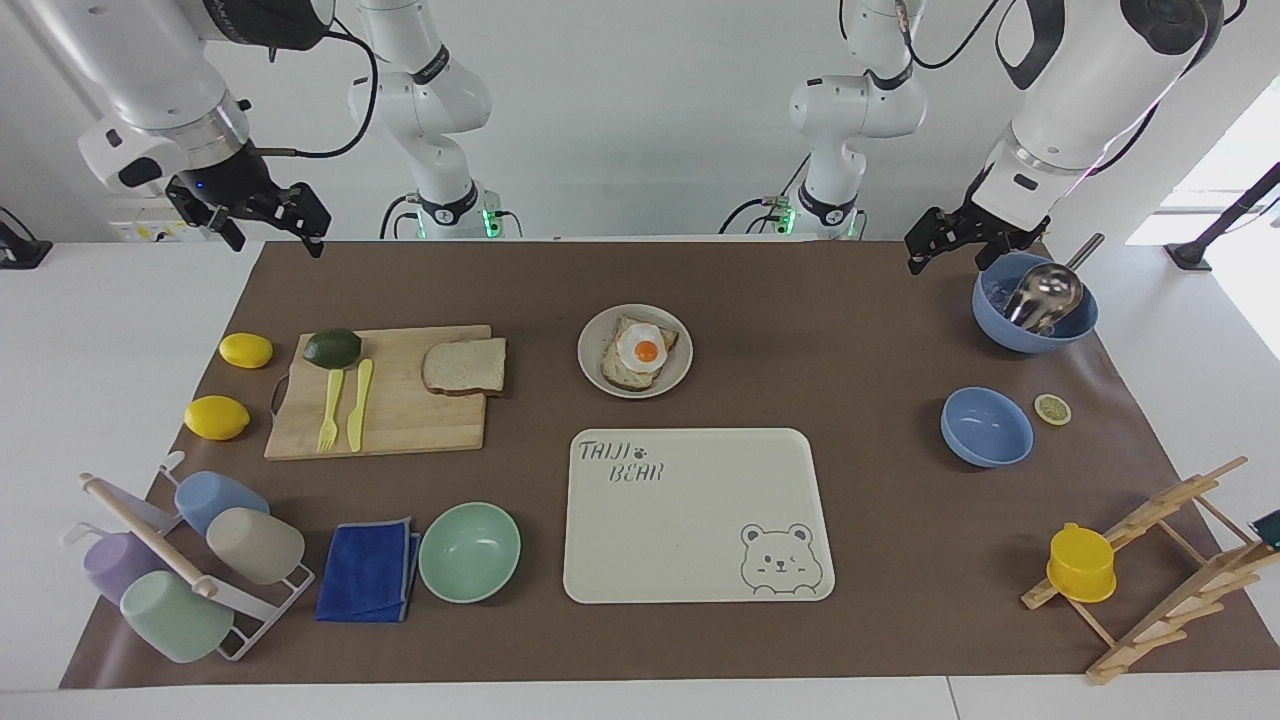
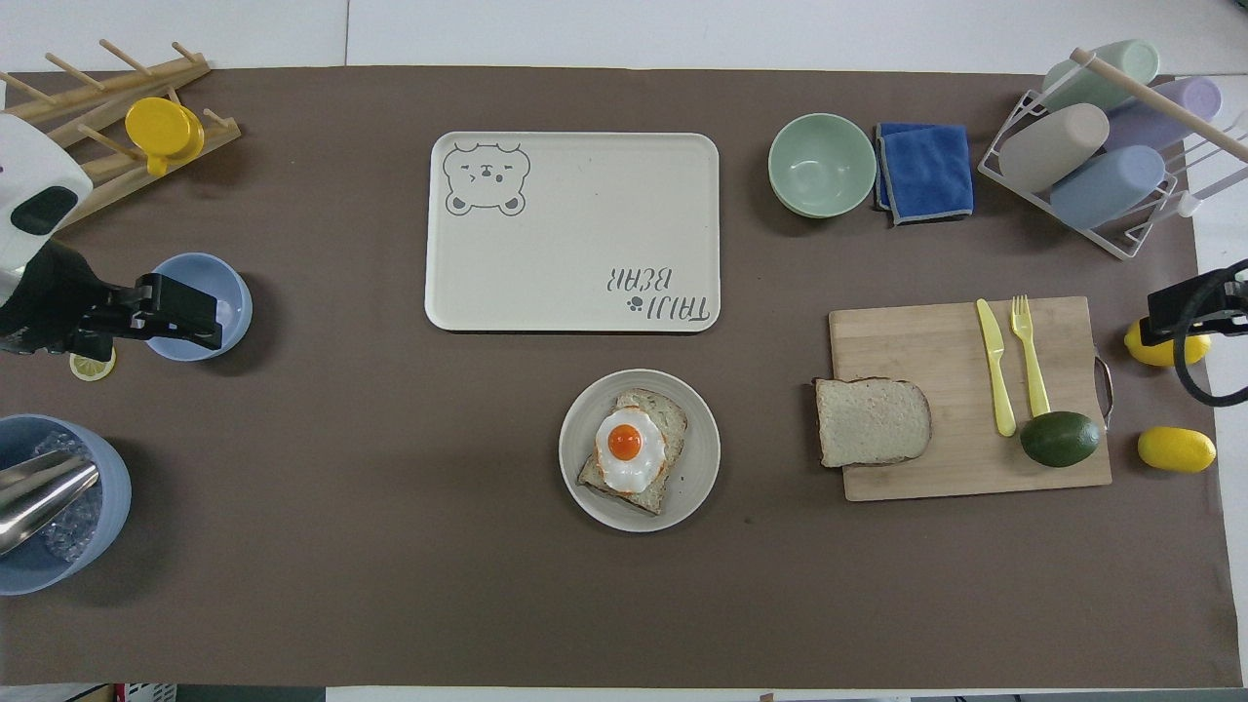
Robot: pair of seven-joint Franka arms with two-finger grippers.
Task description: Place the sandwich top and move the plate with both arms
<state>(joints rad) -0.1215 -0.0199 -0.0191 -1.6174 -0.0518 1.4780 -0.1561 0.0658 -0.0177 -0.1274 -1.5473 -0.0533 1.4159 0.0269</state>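
Note:
The sandwich top lies flat on a wooden cutting board, at the board's edge toward the plate and overhanging it slightly. The plate sits mid-table and holds a bread slice topped with a fried egg. My right gripper is open and empty, raised over the right arm's end of the table near the lemons. My left gripper is open and empty, raised over the blue bowls at the left arm's end.
A cream bear tray lies farther from the robots than the plate. Beside it are a mint bowl, a blue cloth and a cup rack. An avocado, fork and knife share the board. Two lemons lie beside it.

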